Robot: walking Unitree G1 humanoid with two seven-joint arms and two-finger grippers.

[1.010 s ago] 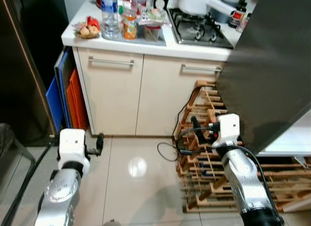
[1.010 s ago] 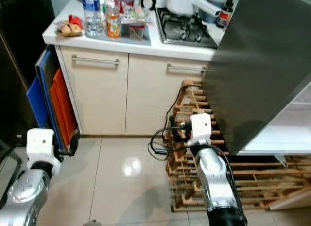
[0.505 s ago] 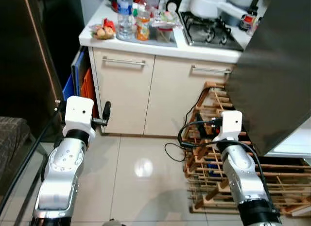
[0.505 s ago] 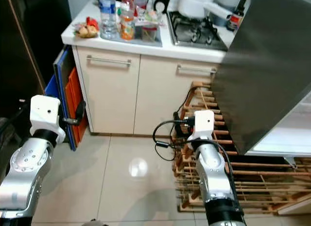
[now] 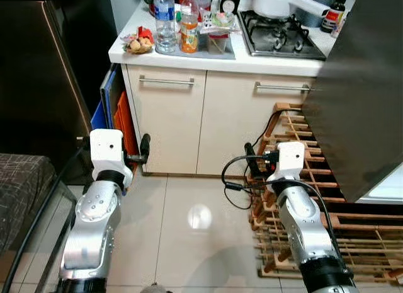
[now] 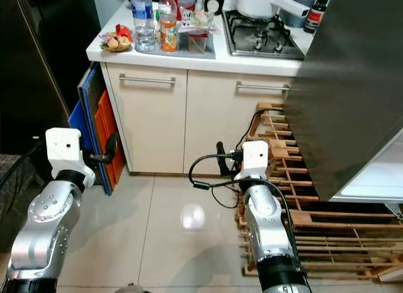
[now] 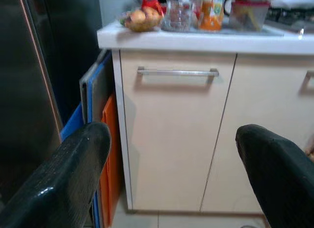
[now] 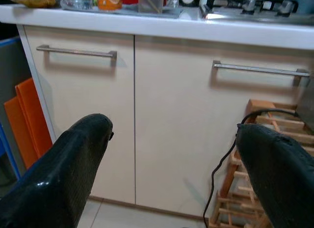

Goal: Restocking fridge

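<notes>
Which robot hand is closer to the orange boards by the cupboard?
Left. The left gripper hovers right beside the orange boards leaning against the cupboard's side; the right gripper is across the cabinet front, by the wooden rack.

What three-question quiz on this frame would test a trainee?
1. True or false: both claws are open and empty.
2. What leans between the cabinet and the dark appliance? A) boards B) a broom C) a chair
3. What lies on the floor by the wooden rack?

Key:
1. True: left claw and right claw hold nothing.
2. A, blue and orange boards.
3. A black cable.
</notes>
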